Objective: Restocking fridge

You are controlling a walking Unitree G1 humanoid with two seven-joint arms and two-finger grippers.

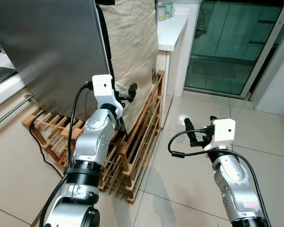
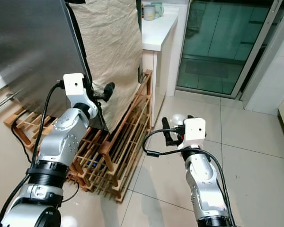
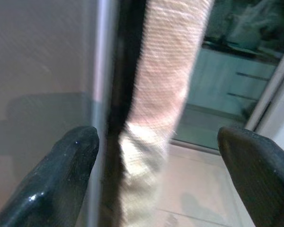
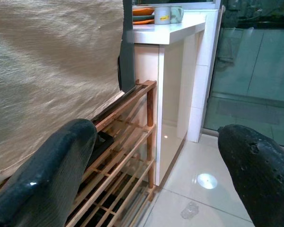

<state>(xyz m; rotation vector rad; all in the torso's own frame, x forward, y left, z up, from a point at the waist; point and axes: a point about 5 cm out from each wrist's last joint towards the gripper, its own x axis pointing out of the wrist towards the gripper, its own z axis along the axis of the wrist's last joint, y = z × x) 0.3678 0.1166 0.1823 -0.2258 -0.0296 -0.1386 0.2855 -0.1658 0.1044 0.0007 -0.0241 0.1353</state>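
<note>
At the near edge of the steel fridge door (image 1: 52, 52): left hand (image 1: 130, 91), raised on a bent silver arm, fingers apart, one finger (image 3: 61, 177) against the door's steel face and the other (image 3: 255, 172) out in open air, so that the door's dark edge stands between them. No contact with the edge can be confirmed.

Behind the door edge: beige woven cloth (image 1: 130, 52), hanging down over the fridge side.

Under the fridge: slatted wooden rack (image 1: 132, 151), standing on the floor; a black cable (image 1: 40, 151) trails beside it.

Right of the rack, over open floor: right hand (image 1: 195, 132), held low and level, pointing toward the rack, fingers apart, holding nothing.

Beyond the cloth: white worktop (image 1: 173, 28), carrying two mugs (image 1: 164, 10) and, per the right wrist view, an orange dish (image 4: 143, 11) beside them.

Floor: glossy cream tiles (image 1: 199, 184) with light glare.

Far side: dark glass sliding door (image 1: 227, 42) in a pale frame.
</note>
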